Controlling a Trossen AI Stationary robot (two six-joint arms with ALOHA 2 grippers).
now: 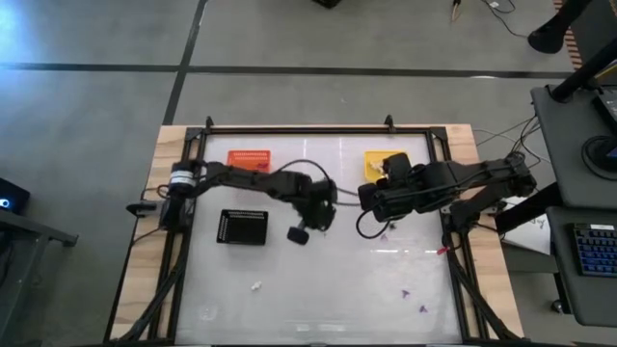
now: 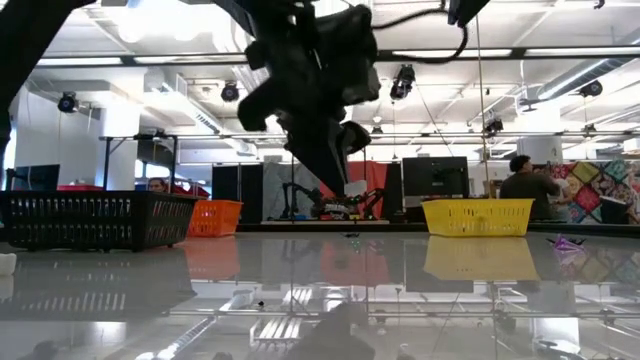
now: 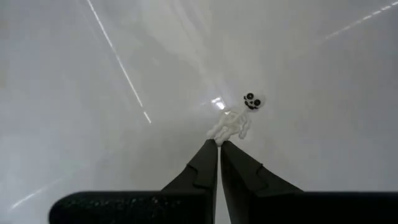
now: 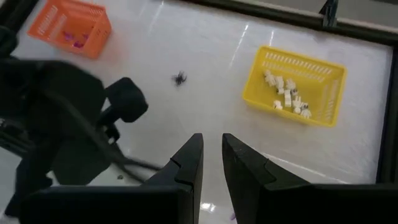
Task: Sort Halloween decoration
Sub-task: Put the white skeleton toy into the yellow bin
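Observation:
My left gripper (image 1: 326,204) hovers over the middle of the table, shut on a small white skeleton trinket (image 3: 236,121) with a black-eyed skull (image 3: 252,101). My right gripper (image 4: 212,149) hangs high beside it, toward the yellow basket, with a narrow empty gap between its fingers. The yellow basket (image 4: 295,84) holds several whitish skeletons. The orange basket (image 4: 69,28) holds purple pieces. A black spider (image 4: 180,78) lies on the table between the two baskets. A white trinket (image 1: 256,285) and two purple ones (image 1: 406,293) lie near the front edge. My left gripper pinches the skeleton's lower end (image 3: 217,135) between its two fingers, only at their very tips. The fingers slant steeply down from above. The skeleton sticks out ahead of the fingertips, skull farthest from them, lifted clear of the table.
A black rectangular tray (image 1: 242,227) stands on the table's left part, in front of the orange basket (image 1: 249,159). The yellow basket (image 1: 381,162) stands at the far edge, right of centre. A dark frame rail (image 1: 299,130) runs along the far edge. Both arms crowd the table's middle.

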